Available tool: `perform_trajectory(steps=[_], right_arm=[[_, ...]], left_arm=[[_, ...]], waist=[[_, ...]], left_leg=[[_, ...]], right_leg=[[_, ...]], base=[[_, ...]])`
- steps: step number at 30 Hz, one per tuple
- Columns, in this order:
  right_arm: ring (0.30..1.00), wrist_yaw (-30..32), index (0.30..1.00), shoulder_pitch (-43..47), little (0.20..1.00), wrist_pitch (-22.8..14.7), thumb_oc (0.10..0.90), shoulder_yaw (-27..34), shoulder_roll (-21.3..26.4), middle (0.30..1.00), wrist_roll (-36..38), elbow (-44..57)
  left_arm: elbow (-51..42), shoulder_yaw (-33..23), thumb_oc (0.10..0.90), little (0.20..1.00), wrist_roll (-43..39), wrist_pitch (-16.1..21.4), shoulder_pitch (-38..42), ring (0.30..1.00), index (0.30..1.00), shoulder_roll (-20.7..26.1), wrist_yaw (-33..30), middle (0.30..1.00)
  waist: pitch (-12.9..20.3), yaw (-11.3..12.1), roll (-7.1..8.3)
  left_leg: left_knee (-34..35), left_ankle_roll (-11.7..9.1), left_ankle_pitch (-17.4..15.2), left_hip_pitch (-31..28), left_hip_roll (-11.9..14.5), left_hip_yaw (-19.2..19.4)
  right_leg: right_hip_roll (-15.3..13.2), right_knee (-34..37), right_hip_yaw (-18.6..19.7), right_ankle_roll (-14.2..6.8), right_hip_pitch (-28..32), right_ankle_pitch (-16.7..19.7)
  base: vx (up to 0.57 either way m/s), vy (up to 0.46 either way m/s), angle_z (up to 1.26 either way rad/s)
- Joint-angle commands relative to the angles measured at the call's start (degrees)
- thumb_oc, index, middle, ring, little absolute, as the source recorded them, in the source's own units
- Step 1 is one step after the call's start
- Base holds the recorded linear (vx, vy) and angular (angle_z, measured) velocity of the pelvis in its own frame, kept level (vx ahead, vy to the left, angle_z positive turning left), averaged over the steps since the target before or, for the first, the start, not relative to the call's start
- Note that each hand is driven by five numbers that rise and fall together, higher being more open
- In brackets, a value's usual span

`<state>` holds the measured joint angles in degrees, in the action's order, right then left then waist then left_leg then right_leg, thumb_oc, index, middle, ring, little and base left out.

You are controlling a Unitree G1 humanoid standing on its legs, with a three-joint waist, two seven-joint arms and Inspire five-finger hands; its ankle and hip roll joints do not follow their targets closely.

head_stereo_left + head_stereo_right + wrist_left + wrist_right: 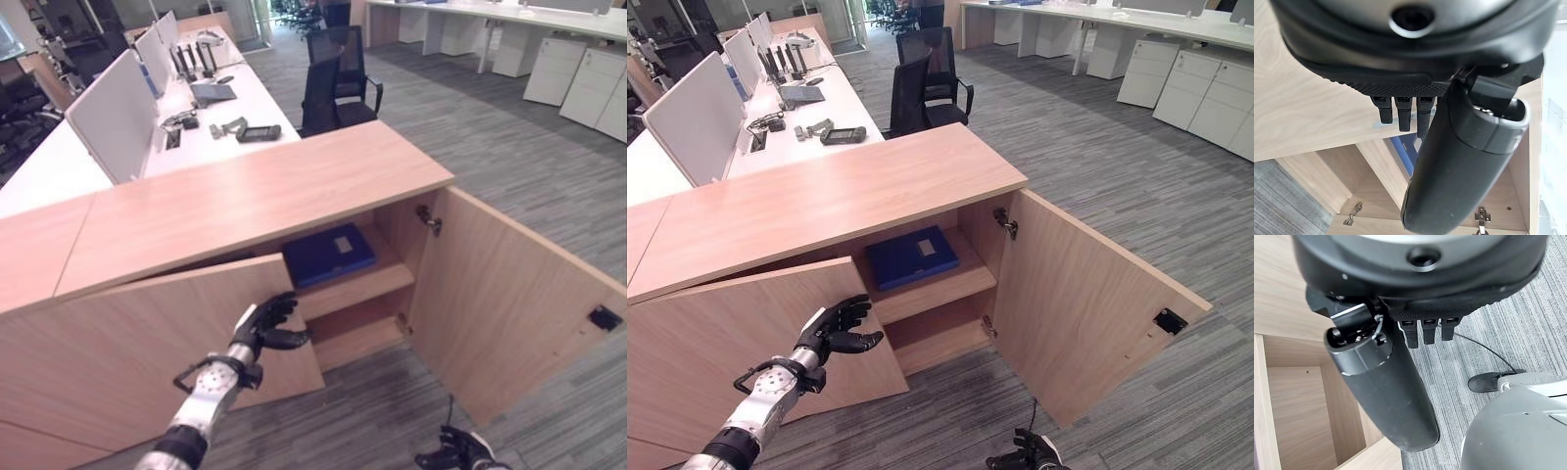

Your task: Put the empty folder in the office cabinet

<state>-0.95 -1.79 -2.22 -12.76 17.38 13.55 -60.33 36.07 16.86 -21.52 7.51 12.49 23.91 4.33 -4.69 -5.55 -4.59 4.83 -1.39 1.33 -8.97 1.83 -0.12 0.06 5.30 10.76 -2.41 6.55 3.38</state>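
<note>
The blue folder [328, 254] lies flat on the upper shelf [358, 290] of the wooden office cabinet [245, 201]. The left robot hand [263, 327], fingers spread and empty, moves near the left door [147, 343] edge. The right robot hand [456, 452] hangs low near the floor, loosely open, beside the wide-open right door [509, 304].

- Black office chairs [336, 83] beside a long white desk [245, 98].
- Grey divider panels [113, 116] along that desk.
- White drawer pedestals [588, 83] far right.
- Grey striped carpet [509, 157].

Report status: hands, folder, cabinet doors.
Left hand open at left door. Right hand low, empty. Blue folder flat on upper shelf. Right door wide open.
</note>
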Motion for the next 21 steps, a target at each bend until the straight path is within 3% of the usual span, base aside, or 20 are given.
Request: perform_trajectory(steps=[1,11,17,21], right_arm=[[0.900,-0.7,0.900,0.2,0.900,-3.1,0.800,-1.9,2.1,0.900,0.0,2.2],[0.900,-2.3,0.900,-0.8,0.900,-3.6,0.800,-2.8,3.8,0.900,0.4,3.7],[0.900,-2.7,0.900,-0.7,0.900,-3.8,0.800,-3.2,4.2,0.900,0.7,4.1],[0.900,-2.5,0.900,-0.7,0.900,-3.9,0.800,-3.1,3.9,0.900,0.7,4.3]], left_arm=[[9.4,-4.0,0.800,0.900,1.2,5.3,12.7,0.900,0.900,7.4,-3.6,0.900],[24.9,-6.0,0.800,0.900,1.3,4.7,21.4,0.900,0.900,15.6,-3.4,0.900],[28.7,-8.6,0.800,0.900,0.1,4.4,23.2,0.900,0.900,18.5,-4.0,0.900],[26.2,-9.6,0.800,0.900,-1.3,4.9,21.8,0.900,0.900,17.0,-4.4,0.900]], waist=[[5.2,-1.1,1.99],[6.0,-2.5,2.82],[6.2,-3.0,3.63],[6.0,-2.7,4.04]], left_leg=[[0.2,-2.6,-3.0,0.8,0.3,0.0],[0.2,-2.6,-4.0,0.2,0.6,2.5],[0.2,-2.7,-4.7,-0.2,1.0,4.4],[0.2,-2.4,-5.1,-0.6,1.0,5.3]], right_leg=[[-3.8,-2.0,-2.8,-6.1,0.3,-4.8],[-4.2,-2.4,-0.4,-7.7,-1.2,-4.2],[-4.3,-2.6,1.2,-8.3,-2.2,-3.7],[-4.2,-2.9,1.4,-8.4,-2.5,-3.7]], base=[[0.03,0.032,0.01],[0.04,0.057,-0.12],[0.02,0.036,-0.15],[0.01,0.017,-0.17]])
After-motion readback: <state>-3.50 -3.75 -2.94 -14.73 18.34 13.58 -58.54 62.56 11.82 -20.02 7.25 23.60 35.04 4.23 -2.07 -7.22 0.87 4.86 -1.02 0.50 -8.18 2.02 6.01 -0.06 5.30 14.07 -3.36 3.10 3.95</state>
